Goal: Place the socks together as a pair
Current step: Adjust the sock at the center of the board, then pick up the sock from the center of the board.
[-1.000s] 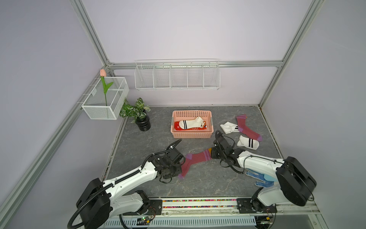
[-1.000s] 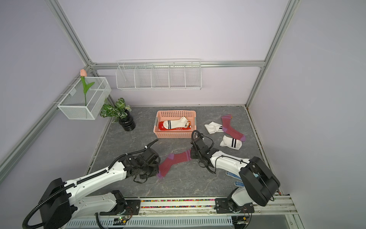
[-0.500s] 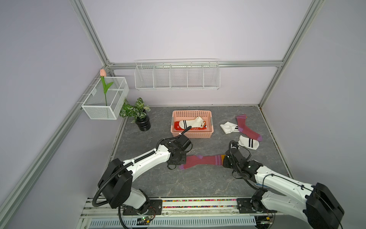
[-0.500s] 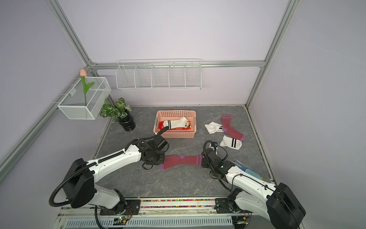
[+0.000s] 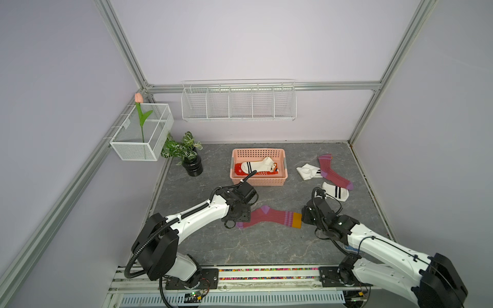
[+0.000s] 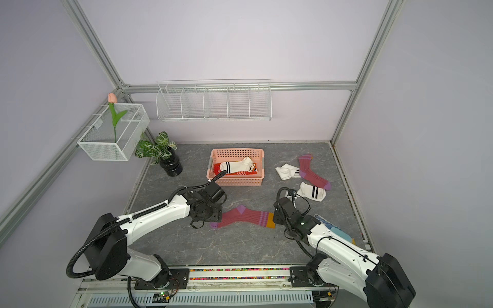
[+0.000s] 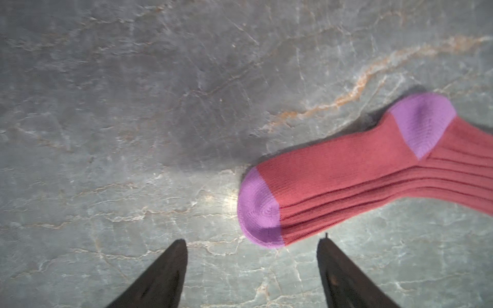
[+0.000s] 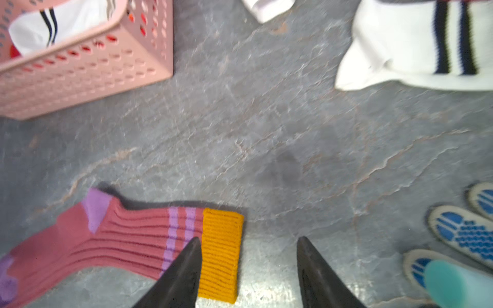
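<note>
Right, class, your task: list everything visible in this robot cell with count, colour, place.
basket: one, pink, back centre.
maroon socks: two, purple toes; one flat front centre, one back right.
white socks: three, black stripes; one in the basket, two back right.
red sock: one visible, under the basket's white sock.
gloves: count unclear, blue-dotted, beside the right arm.
potted plant: one, green, back left.
wire racks: two, white, on the walls.
table: one, grey marble.
left gripper, right gripper: black, open, at the flat sock's ends.

pink basket mid-table | potted plant back-left corner | wire rack on wall
</note>
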{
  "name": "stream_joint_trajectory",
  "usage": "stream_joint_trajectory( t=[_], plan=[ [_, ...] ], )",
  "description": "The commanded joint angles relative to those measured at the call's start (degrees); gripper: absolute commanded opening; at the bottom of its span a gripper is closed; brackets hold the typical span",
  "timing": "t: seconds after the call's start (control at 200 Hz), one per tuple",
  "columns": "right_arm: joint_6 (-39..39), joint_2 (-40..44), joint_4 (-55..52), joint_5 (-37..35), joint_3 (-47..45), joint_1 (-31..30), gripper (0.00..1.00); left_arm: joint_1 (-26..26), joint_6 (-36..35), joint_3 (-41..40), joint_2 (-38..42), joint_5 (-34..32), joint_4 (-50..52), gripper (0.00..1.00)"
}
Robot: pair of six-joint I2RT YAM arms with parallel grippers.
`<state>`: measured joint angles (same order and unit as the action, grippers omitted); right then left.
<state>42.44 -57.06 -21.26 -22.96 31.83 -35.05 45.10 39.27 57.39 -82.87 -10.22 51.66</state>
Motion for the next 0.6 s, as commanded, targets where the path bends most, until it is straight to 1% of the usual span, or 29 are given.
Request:
stream_joint_trajectory(
  t=[0.0,0.11,0.215,0.265,0.34,0.445,0.595],
  plan=[
    [-5.0,1.2,-3.3,0.9,4.1,7.0,0.6,-1.9,2.3,2.0,3.2,-3.0,1.2,0.8],
    [-9.5,-0.9,-2.1,2.7,8.8,14.3,0.66,-3.1,2.8,2.6,5.1,-1.3,-2.1,0.8],
    [-11.7,-7.9,-0.4,9.6,15.5,22.5,0.66,-4.6,3.8,2.1,6.6,1.3,-6.2,0.79],
    [-12.4,-12.0,0.3,11.4,19.7,25.7,0.67,-5.7,4.0,1.5,7.4,3.1,-8.3,0.79],
    [-12.8,-18.9,1.2,12.1,26.2,28.1,0.67,-7.8,4.7,0.5,8.2,5.9,-11.0,0.79],
    [-14.2,-31.0,1.4,12.1,36.5,29.8,0.66,-10.4,4.5,-0.5,9.0,8.3,-13.0,0.78],
    [-15.8,-47.0,-1.1,12.0,51.5,31.2,0.64,-11.8,3.1,-1.1,8.9,9.5,-13.5,0.78]
  ],
)
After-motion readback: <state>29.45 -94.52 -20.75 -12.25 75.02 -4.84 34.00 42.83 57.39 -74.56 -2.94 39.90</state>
